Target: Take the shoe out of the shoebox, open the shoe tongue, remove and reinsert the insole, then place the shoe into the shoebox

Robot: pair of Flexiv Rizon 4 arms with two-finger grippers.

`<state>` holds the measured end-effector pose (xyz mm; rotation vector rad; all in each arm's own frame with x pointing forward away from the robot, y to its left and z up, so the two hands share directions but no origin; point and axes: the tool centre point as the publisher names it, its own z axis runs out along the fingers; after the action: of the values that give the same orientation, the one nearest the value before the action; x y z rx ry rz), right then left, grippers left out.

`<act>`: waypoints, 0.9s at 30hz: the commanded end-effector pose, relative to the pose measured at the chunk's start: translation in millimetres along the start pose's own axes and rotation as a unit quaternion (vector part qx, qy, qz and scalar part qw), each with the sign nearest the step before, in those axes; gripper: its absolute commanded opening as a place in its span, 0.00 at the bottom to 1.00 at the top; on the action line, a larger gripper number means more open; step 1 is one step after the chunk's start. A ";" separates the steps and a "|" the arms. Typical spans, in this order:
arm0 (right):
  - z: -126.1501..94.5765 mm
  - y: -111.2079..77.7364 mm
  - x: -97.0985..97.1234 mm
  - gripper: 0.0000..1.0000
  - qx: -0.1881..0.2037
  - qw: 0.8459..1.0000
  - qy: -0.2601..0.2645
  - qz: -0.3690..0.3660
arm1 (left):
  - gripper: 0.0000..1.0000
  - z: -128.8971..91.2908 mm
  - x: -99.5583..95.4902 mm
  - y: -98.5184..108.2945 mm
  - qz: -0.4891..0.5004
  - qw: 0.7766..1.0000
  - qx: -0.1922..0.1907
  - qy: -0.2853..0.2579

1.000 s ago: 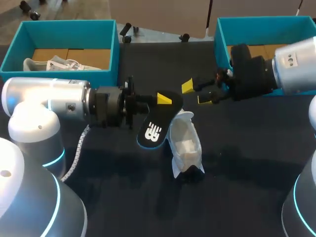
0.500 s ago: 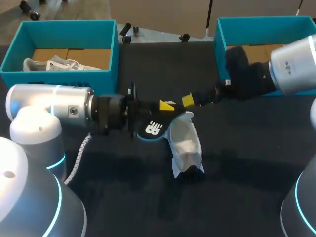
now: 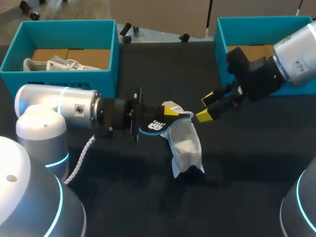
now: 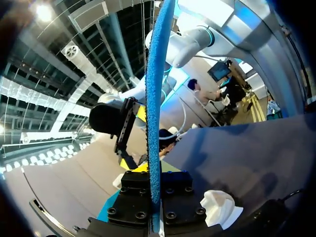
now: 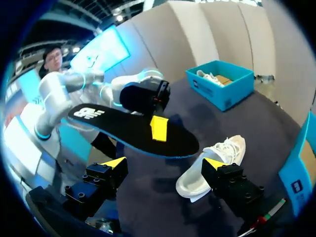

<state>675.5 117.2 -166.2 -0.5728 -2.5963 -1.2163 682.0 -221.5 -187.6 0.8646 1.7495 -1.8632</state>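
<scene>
Left pincer (image 3: 169,114) clamped on the flat black foam insole with a blue rim (image 3: 154,126), holding it off the black desk (image 3: 247,163). White mesh sneaker (image 3: 185,144) lies on the desk just under and ahead of the left pincer. Insole's front end is over the sneaker; contact unclear. Right pincer (image 3: 205,107) has fingers apart, gripping nothing, just beside the insole's front end. Teal cardboard shoebox (image 3: 220,49) sits behind the right pincer.
</scene>
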 end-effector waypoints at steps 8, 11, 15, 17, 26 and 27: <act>-1.5 6.3 -5.8 1.00 0.039 0.995 0.036 -0.088 | 0.00 1.6 0.2 1.4 0.000 1.000 0.000 0.000; -1.5 6.3 -5.8 1.00 0.039 0.995 0.036 -0.088 | 0.00 1.6 0.2 1.4 0.000 1.000 0.000 0.000; -0.8 0.1 -13.5 1.00 0.061 0.990 -0.001 -0.126 | 0.00 1.6 0.2 1.4 0.000 1.000 0.000 0.000; 2.5 -2.2 -14.8 1.00 0.080 0.985 -0.018 -0.153 | 0.00 1.6 0.2 1.4 0.000 1.000 0.000 0.000; 3.3 -31.1 -31.9 1.00 0.106 0.974 -0.041 -0.197 | 0.00 0.9 10.9 -7.1 -0.046 0.998 0.010 -0.035; 3.3 -31.1 -31.9 1.00 0.106 0.974 -0.041 -0.197 | 0.00 0.9 12.1 -7.1 -0.049 0.998 0.013 -0.038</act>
<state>693.2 95.4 -199.9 -0.0647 -2.9523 -1.0007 676.7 -221.2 -187.7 0.7473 1.7653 -1.9604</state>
